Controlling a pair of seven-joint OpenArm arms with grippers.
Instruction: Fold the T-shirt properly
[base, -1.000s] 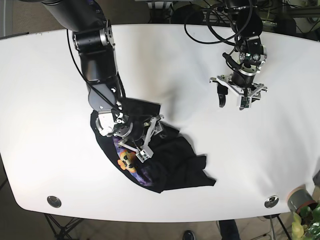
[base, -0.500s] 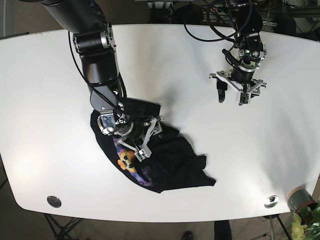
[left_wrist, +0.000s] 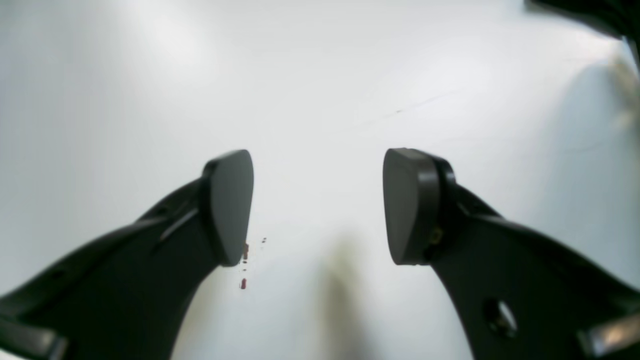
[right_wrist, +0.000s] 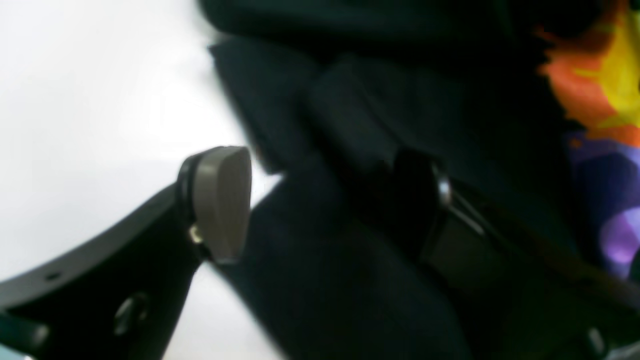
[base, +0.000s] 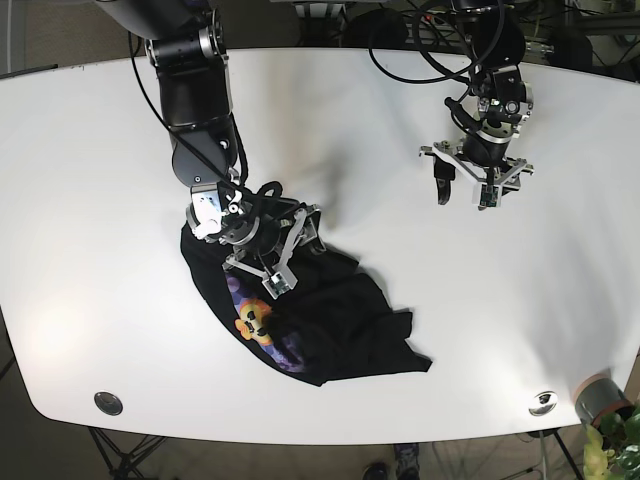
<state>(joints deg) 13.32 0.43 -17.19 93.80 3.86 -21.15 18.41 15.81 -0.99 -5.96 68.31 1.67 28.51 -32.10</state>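
The black T-shirt (base: 340, 325) lies crumpled at the front middle of the white table (base: 480, 300), with an orange, yellow and purple print (base: 255, 322) facing up. My right gripper (base: 292, 252) is low over the shirt's upper left edge and open. In the right wrist view its fingers (right_wrist: 222, 200) straddle a fold of the black shirt (right_wrist: 345, 295), and the print (right_wrist: 600, 75) shows at the upper right. My left gripper (base: 463, 197) hangs open and empty over bare table at the back right. The left wrist view shows only white table between its pads (left_wrist: 227, 205).
Two round metal fittings (base: 108, 402) (base: 543, 402) sit near the table's front edge. A potted plant (base: 605, 410) stands past the front right corner. Cables hang behind the back edge. Small red marks (left_wrist: 243, 265) dot the table under my left gripper.
My right arm has drawn back toward the table's far side, and its gripper has shifted up along the shirt's upper left edge. The left gripper has moved slightly toward the back.
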